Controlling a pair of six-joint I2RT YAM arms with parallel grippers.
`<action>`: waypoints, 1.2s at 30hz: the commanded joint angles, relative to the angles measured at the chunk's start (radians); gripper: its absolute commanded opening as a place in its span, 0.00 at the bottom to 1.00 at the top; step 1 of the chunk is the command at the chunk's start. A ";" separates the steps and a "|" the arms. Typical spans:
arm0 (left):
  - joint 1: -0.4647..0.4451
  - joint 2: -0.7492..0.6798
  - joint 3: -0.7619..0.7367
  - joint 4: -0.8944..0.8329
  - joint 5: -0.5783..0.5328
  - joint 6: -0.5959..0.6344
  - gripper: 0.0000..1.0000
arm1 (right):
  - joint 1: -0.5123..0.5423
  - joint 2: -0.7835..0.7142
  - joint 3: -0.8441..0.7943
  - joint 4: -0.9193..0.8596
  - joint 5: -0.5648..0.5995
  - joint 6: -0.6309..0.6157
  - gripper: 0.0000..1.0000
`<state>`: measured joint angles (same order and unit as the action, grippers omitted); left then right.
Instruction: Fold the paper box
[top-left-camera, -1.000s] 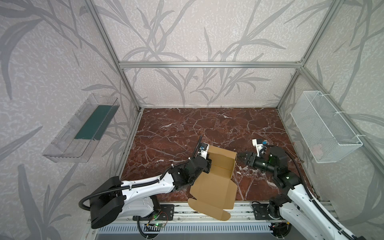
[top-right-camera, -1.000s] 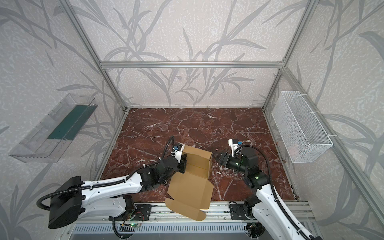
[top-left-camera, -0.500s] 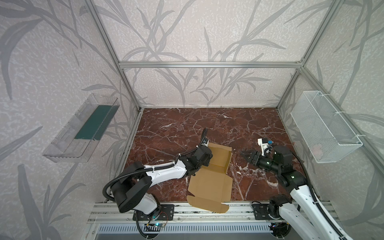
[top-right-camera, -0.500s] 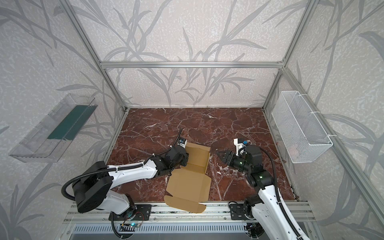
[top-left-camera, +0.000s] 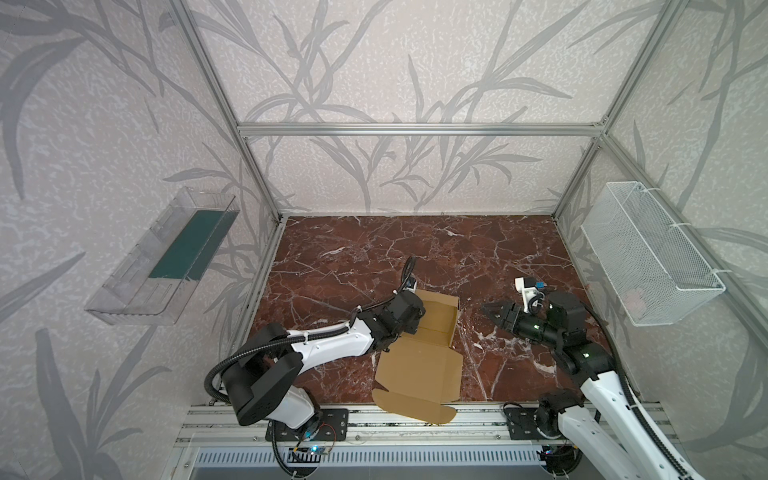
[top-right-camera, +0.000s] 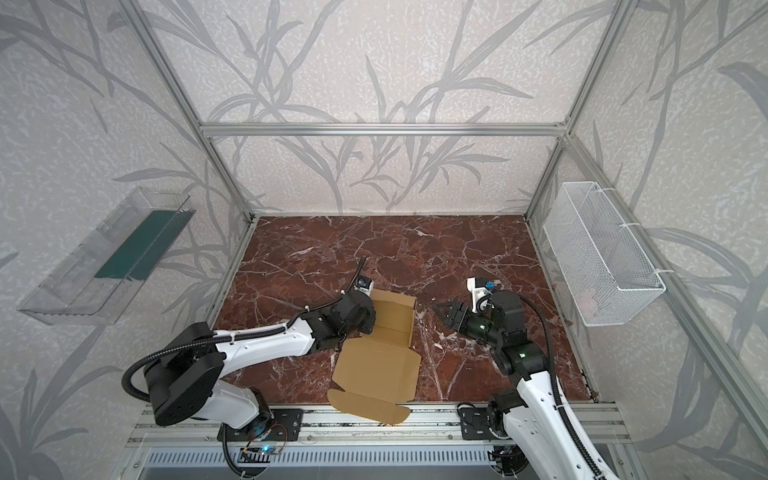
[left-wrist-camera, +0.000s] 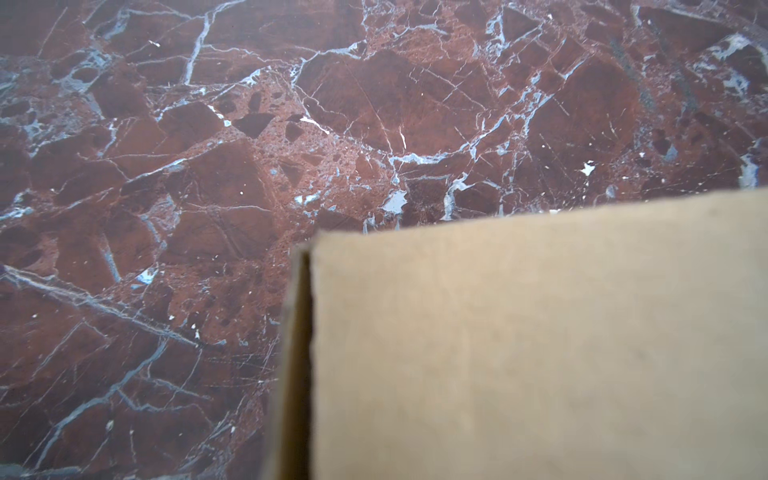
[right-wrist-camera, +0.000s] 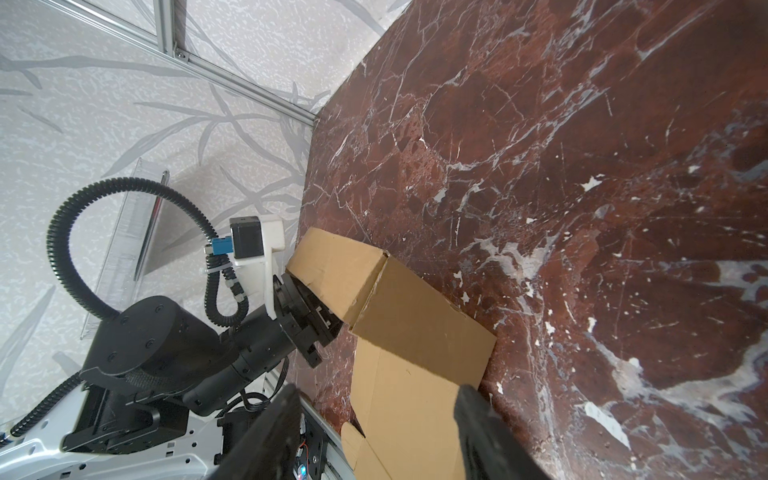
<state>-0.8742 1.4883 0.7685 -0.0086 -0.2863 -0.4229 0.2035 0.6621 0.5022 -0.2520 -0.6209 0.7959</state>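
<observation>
The paper box is a tan cardboard sheet lying on the marble table, shown in both top views. Its far part stands folded up into low walls. Its near flap hangs over the table's front edge. My left gripper sits at the box's left wall; cardboard hides its fingers, also in the right wrist view. The left wrist view shows a cardboard panel close up and the marble table. My right gripper hovers open and empty to the right of the box, apart from it.
A clear plastic tray with a green base hangs on the left wall. A white wire basket hangs on the right wall. An aluminium rail runs along the table's front edge, with both arm bases on it.
The box was held up tilted; it now lies lower on the table, a little to the left. My right gripper has drawn back to the right, away from the box's edge.
</observation>
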 joint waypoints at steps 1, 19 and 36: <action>0.009 -0.040 0.002 -0.029 -0.001 -0.006 0.29 | -0.004 -0.010 -0.002 0.002 -0.025 -0.006 0.60; 0.007 -0.175 -0.239 0.149 0.141 -0.031 0.47 | 0.048 -0.003 -0.026 0.013 -0.068 -0.032 0.61; 0.011 -0.155 -0.306 0.257 0.054 -0.016 0.18 | 0.075 0.020 -0.043 0.027 -0.037 -0.040 0.61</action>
<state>-0.8684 1.3163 0.4736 0.2371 -0.2070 -0.4450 0.2726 0.6727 0.4736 -0.2470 -0.6693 0.7704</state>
